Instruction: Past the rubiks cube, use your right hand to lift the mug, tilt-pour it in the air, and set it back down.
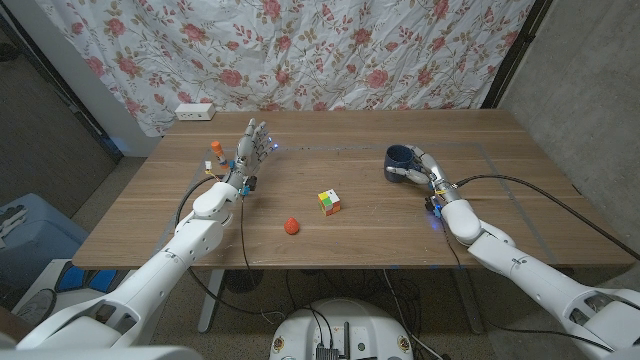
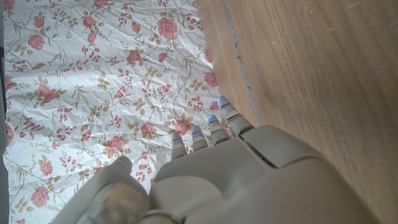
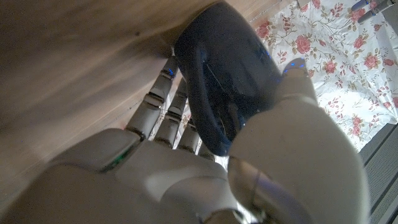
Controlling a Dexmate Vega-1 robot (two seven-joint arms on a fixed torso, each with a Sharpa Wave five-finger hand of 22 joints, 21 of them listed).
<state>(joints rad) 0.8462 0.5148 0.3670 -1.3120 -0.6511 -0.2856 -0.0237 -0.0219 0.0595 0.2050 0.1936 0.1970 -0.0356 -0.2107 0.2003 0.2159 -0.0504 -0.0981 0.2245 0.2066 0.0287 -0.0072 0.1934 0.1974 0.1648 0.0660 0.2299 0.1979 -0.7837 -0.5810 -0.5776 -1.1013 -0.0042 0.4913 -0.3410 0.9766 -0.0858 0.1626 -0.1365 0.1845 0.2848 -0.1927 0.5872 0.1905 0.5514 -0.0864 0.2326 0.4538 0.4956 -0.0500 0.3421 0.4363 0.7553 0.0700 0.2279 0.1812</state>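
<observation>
Now mug (image 1: 399, 158) sits within right fingers (image 1: 418, 160).

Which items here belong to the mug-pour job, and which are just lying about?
Job:
- mug, dark blue, gripped by the right robot hand
- rubiks cube, the landmark

Lying about:
- red ball
- power strip
- small orange-topped item
- left robot hand, holding nothing

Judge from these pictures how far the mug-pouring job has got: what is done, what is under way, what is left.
Done: the right hand has reached past the rubiks cube to the mug. Under way: its fingers wrap the dark blue mug, which appears to sit on the table. Left: lifting, tilt-pouring in the air, setting it back down. The left hand is open, holding nothing.
</observation>
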